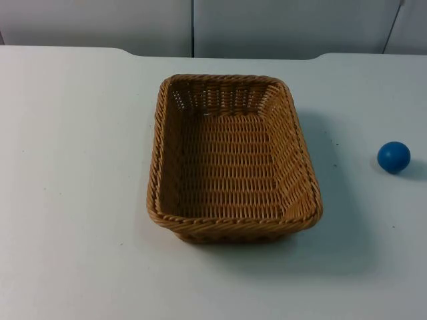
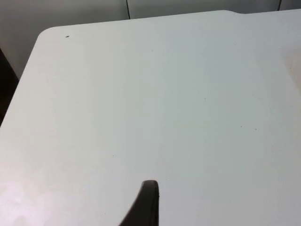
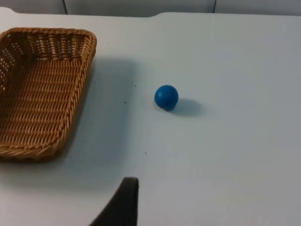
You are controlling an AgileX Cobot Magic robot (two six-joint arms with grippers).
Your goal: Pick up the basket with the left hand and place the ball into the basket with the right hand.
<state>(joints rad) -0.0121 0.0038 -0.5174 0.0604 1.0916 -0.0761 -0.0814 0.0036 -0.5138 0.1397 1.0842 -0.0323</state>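
Observation:
An empty rectangular wicker basket stands on the middle of the white table, its long side running away from the camera. A small blue ball rests on the table to the basket's right, well apart from it. My right gripper hangs above the table, short of the ball, with the basket off to one side. My left gripper hovers over bare table top, away from the basket. Nothing is held by either gripper.
The grey partition wall closes off the back of the table. In the left wrist view the table's rounded corner and side edge drop off to dark floor.

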